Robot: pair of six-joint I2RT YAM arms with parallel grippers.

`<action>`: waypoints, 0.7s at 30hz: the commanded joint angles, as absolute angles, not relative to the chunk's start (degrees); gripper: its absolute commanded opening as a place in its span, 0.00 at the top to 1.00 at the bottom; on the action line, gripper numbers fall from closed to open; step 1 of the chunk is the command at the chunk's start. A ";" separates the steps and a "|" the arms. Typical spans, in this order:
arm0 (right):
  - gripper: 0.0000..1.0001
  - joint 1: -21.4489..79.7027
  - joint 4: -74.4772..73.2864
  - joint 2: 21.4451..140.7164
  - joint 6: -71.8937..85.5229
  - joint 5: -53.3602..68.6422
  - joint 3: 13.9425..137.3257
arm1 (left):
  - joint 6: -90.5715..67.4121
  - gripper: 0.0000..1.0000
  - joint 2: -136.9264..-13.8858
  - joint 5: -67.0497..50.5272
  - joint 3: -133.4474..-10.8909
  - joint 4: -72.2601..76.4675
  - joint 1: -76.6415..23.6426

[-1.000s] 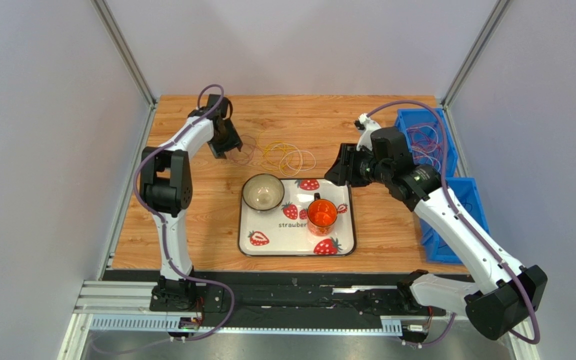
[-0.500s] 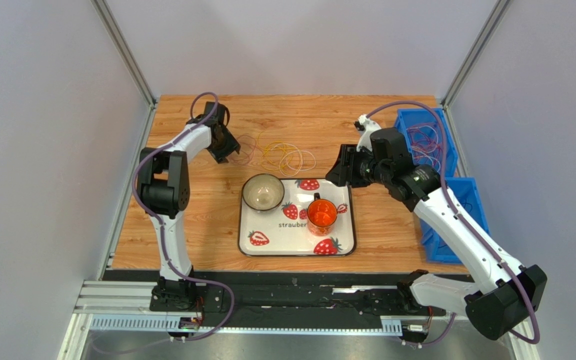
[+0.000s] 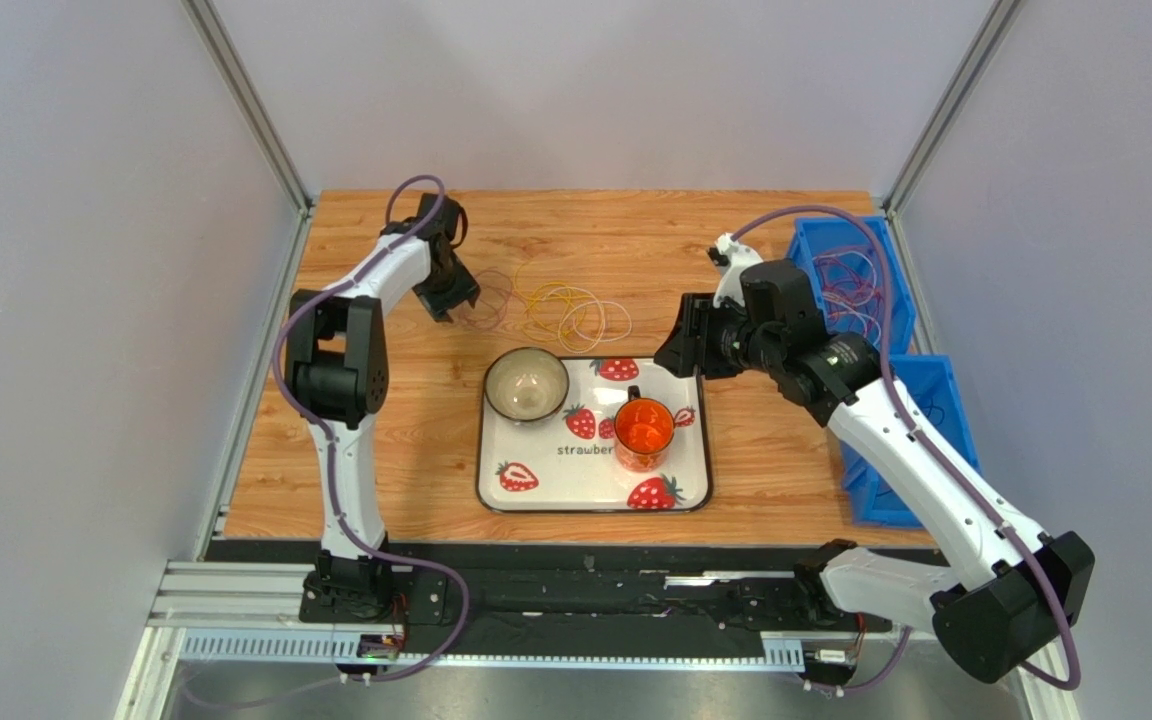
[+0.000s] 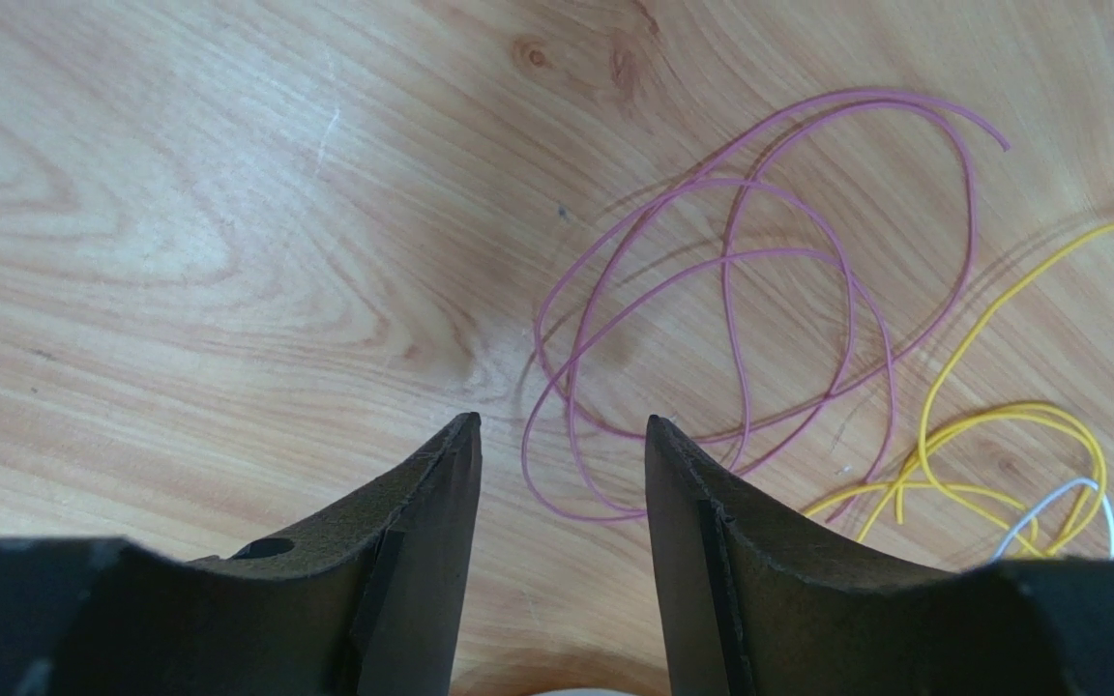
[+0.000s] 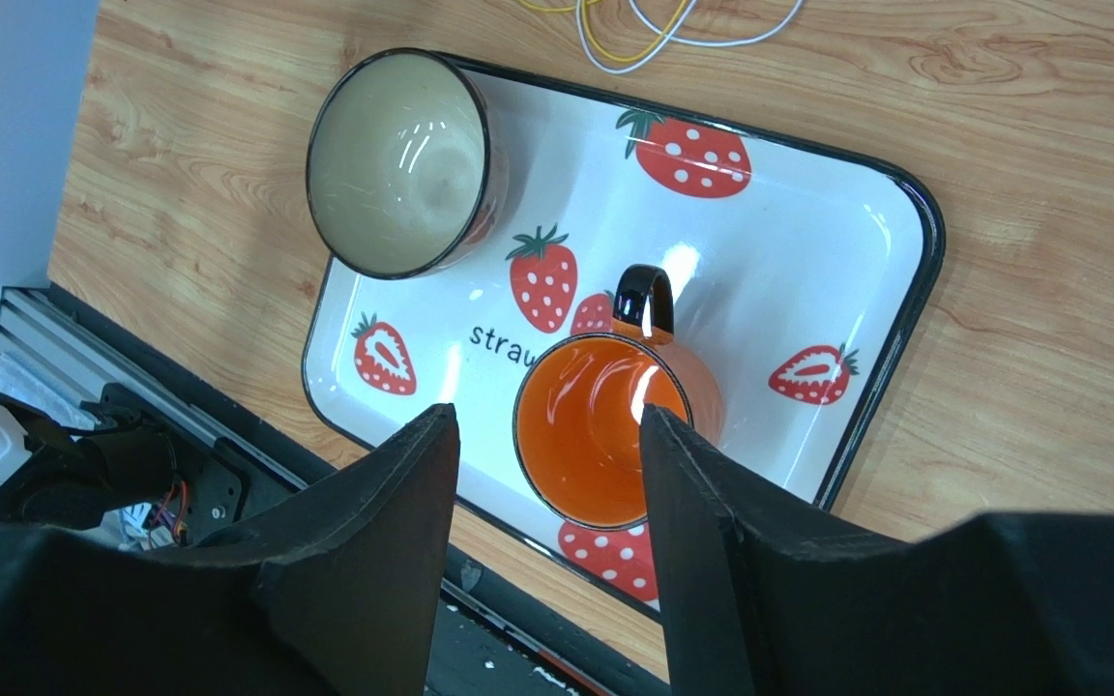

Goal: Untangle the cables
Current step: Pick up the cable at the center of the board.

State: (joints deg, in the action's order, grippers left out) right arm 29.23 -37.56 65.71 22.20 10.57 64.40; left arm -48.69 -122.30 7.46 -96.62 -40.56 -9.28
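Wooden surface (image 3: pixel 387 450); cables (image 3: pixel 567 312) lie toward its far edge. My left hand (image 4: pixel 560 428) is parted and empty, just short of the purple loops (image 4: pixel 727 312). My right hand (image 5: pixel 546 428) is parted and empty over the tray (image 5: pixel 890 377). Risk: pinching several strands together would drag the yellow loops (image 4: pixel 955 421) and tighten the tangle.
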 commanded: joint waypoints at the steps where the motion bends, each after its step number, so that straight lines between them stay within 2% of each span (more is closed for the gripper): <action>1: 0.47 28.83 -36.56 62.32 19.87 9.93 63.81 | -48.08 0.46 -126.12 10.80 -102.73 -46.57 -10.37; 12: 0.47 26.81 -36.56 59.33 17.76 11.42 62.58 | -48.78 0.47 -133.77 15.29 -115.30 -57.03 -12.39; 14: 0.47 26.46 -36.47 59.06 17.14 11.60 62.49 | -48.87 0.53 -134.21 15.29 -115.93 -57.57 -12.39; 18: 0.47 25.75 -37.09 57.84 16.35 11.78 62.58 | -49.22 0.58 -133.86 15.56 -115.05 -58.01 -12.48; 21: 0.47 25.31 -37.27 56.70 16.00 11.69 62.40 | -48.61 0.67 -134.38 15.82 -115.84 -59.50 -12.66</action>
State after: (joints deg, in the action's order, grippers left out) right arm 25.98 -37.54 59.51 17.80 11.11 62.61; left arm -48.80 -133.73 14.39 -113.65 -56.34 -12.47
